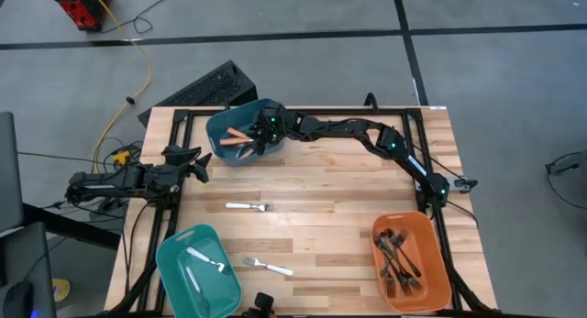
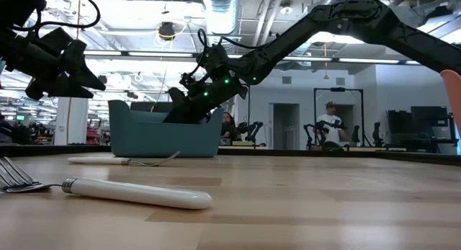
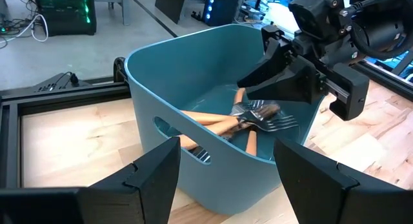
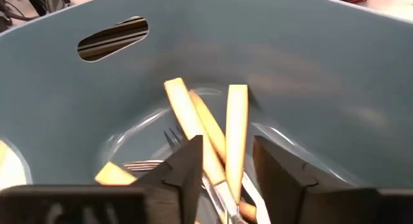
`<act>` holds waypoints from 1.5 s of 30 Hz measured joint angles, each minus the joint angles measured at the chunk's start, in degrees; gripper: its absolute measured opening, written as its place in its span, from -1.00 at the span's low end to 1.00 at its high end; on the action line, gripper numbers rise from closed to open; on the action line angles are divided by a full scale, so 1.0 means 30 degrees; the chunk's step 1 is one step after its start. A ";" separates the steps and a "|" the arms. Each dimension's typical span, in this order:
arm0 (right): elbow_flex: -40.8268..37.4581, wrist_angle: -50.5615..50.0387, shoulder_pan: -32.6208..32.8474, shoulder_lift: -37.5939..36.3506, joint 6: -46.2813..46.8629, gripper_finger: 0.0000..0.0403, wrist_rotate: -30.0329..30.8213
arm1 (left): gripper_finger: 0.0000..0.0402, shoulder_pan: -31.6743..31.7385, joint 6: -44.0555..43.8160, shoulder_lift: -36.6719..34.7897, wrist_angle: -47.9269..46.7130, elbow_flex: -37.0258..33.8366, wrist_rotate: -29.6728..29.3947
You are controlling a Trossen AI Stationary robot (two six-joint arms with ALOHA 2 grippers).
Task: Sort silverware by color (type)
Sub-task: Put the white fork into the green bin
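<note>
Several orange-handled forks (image 4: 193, 124) lie in a heap on the bottom of the far teal bin (image 1: 240, 116). My right gripper (image 4: 227, 175) reaches down into that bin from the table's right and is open. Its fingers stand on either side of more than one orange handle (image 4: 236, 121). The left wrist view shows this gripper (image 3: 261, 88) just above the heap (image 3: 248, 117). Two white forks (image 1: 249, 206) (image 1: 268, 266) lie flat on the table. My left gripper (image 3: 226, 179) waits open at the table's left edge, pointing at the far bin.
A second teal bin (image 1: 174, 263) with white forks stands at the near left. An orange bin (image 1: 431, 240) with black forks stands at the near right. A black frame rail (image 1: 348, 112) runs along the far edge. Bare wood lies between the bins.
</note>
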 joint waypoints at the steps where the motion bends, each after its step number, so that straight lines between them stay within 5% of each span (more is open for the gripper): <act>1: 0.0000 0.0025 -0.0004 -0.0007 0.0000 -0.14 0.0000 | 0.17 0.0000 0.0000 0.0000 0.0005 -0.0006 0.0000; 6: 0.0000 0.0029 -0.0004 -0.0007 0.0007 -0.01 0.0000 | 0.17 0.0000 0.0000 0.0000 0.0007 -0.0006 0.0007; 33: 0.0001 0.0196 0.0449 -0.0058 0.0078 0.04 -0.0410 | 0.17 0.0000 0.0066 0.0000 0.0007 -0.0006 0.0000; 45: 0.3610 -0.3784 0.0815 -0.0073 -0.2080 0.03 -0.0597 | 0.17 0.0000 0.0066 0.0000 0.0007 -0.0006 0.0051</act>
